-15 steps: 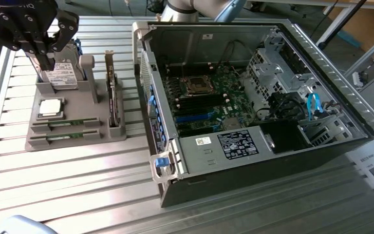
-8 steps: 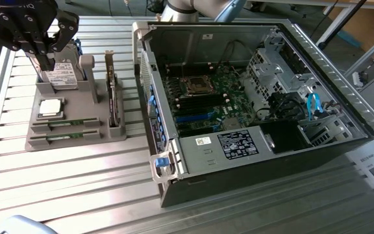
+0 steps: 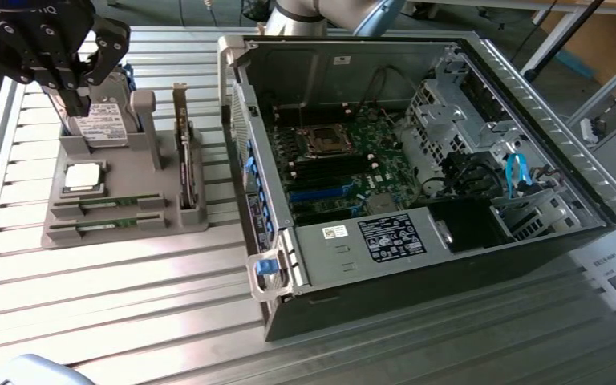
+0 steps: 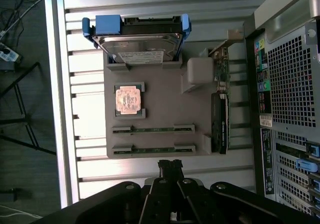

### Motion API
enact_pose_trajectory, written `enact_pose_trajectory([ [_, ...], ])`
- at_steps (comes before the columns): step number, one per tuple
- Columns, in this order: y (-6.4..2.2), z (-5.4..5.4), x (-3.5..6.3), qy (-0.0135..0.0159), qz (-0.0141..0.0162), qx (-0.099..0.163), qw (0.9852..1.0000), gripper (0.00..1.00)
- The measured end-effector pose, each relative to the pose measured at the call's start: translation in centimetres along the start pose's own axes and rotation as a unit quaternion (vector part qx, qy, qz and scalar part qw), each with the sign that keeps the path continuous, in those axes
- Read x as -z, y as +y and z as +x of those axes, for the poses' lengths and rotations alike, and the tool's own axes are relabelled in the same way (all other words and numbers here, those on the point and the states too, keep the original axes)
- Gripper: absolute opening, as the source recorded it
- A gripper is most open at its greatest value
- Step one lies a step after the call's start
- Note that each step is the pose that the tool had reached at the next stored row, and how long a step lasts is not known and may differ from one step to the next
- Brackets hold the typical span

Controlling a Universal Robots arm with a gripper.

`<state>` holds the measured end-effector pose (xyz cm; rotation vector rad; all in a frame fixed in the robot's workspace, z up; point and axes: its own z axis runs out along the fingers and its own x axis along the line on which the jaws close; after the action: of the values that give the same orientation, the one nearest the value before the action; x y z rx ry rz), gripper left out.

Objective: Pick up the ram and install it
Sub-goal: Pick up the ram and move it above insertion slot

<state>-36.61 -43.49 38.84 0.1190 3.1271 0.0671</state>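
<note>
Overhead, the pincer [image 3: 73, 98] points straight down, pressed together, near the tray [image 3: 121, 178] holding the ram [image 3: 107, 207].

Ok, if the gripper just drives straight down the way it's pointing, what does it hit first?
Probably a ram stick, or the grey holder. In the wrist view the shut gripper points at the holder, beside the nearer ram. Depth is unclear.

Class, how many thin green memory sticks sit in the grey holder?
2. One thin green memory stick lies next to the square silver processor chip; the other alongside, nearer the holder's edge.
</note>
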Motion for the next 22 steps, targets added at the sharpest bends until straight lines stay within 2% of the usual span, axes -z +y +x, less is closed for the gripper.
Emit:
enact_pose_trajectory([
  [5,0.00,0.01,0.00,0.0003,0.0000,0.006,1.0000,0.10],
  [8,0.00,0.00,0.00,0.0009,-0.0002,0.021,0.9998,0.10],
  [10,0.00,0.00,0.00,0.0017,-0.0004,0.039,0.9992,0.10],
  [17,0.00,0.00,-0.02,0.0041,-0.0009,0.094,0.9955,0.10],
  [22,0.00,0.00,-0.05,0.0057,-0.0013,0.133,0.9911,0.10],
])
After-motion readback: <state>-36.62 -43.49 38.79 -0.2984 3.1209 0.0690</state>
